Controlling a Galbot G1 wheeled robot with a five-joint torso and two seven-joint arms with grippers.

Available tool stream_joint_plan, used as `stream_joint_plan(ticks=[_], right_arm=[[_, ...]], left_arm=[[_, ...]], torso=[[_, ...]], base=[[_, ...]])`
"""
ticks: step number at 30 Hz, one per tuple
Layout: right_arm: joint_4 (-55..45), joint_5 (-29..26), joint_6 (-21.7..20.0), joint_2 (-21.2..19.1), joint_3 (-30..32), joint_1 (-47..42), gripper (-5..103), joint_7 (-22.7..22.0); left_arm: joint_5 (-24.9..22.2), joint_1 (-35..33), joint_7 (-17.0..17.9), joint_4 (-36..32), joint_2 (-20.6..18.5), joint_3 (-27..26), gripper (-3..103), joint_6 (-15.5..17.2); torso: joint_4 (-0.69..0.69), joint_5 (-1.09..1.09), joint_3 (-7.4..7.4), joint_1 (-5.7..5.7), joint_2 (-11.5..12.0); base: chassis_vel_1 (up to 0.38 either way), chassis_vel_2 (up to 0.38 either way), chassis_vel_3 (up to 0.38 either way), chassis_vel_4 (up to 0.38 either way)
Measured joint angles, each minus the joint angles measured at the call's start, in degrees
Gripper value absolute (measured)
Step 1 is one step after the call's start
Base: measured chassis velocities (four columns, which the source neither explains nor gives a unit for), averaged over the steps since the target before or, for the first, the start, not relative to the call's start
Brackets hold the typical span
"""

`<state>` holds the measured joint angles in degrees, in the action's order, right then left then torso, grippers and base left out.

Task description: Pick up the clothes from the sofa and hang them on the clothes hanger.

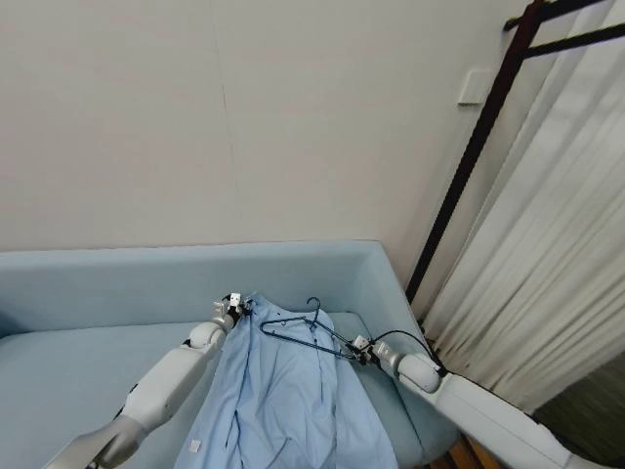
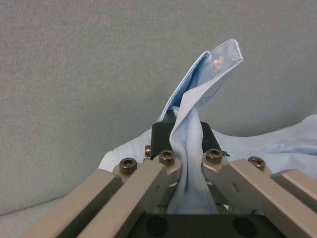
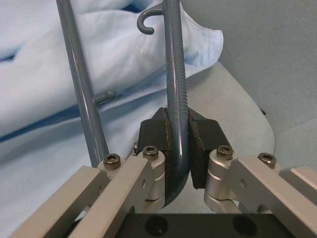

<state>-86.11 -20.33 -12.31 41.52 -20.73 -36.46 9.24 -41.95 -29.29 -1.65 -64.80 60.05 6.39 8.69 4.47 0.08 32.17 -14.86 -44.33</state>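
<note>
head view: the light blue shirt (image 1: 283, 391) lies spread on the sofa (image 1: 88, 283) seat, with the dark hanger (image 1: 305, 330) over its collar end. the left gripper (image 1: 235, 307) sits at the collar, the right gripper (image 1: 360, 350) at the hanger's end.
left wrist view: the fingers (image 2: 161, 137) pinch a fold of shirt.
right wrist view: the fingers clamp the hanger's bar.

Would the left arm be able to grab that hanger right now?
Probably not: the left tool is shut on the shirt. The hanger lies close by, nothing between, but the right tool holds it.
</note>
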Motion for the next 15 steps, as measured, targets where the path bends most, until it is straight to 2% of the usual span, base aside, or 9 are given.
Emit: stream_joint_plan(ticks=[9,15], right_arm=[[-0.98,-2.50,0.50,-0.06,-0.51,0.18,8,0.84],[1.82,-1.76,1.01,3.09,-4.77,2.64,8,1.13]], left_arm=[[0.76,-1.72,0.40,-1.63,-0.56,-0.29,2,0.24],[1.12,-3.34,0.80,-3.90,-0.96,-0.36,2,0.42]], torso=[[0.00,0.00,0.00,0.00,0.00],[-0.01,0.00,0.00,0.00,0.00]], base=[[0.000,0.000,0.000,0.000],[0.000,0.000,0.000,0.000]])
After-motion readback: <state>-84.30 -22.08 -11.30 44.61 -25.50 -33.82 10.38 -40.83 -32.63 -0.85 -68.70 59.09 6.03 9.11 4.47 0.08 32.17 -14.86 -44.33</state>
